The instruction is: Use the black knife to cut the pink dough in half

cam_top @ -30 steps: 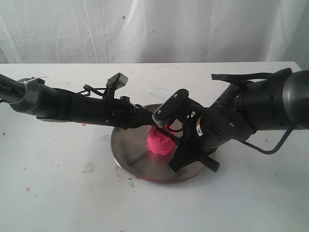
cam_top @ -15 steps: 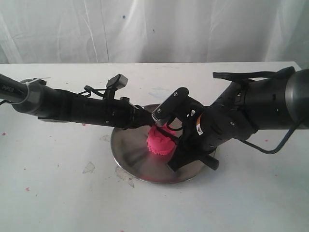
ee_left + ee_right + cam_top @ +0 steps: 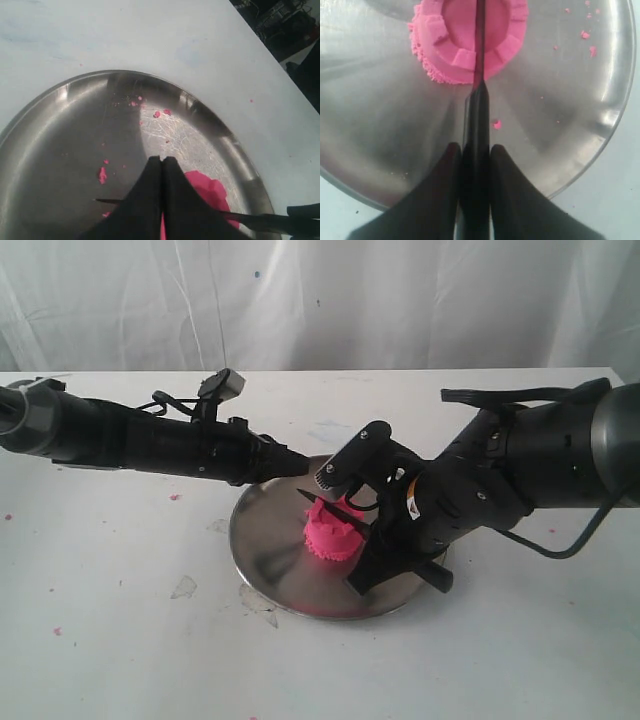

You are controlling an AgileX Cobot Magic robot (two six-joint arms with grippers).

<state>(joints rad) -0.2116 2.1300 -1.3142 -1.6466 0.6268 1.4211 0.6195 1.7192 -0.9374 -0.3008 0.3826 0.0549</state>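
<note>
From my station, the plate (image 3: 270, 560) sat near the middle of the tabletop (image 3: 120, 640), with the dough (image 3: 333, 532) on it, slightly right of the plate's centre. The knife (image 3: 330, 504) lay across the top of the dough, its tip pointing left and its handle clamped in the right pincer (image 3: 475, 155), which stood just right of the dough over the plate's right side. The left pincer (image 3: 298, 464) reached in from the left and sat over the plate's far-left rim, fingers together, apart from the dough.
</note>
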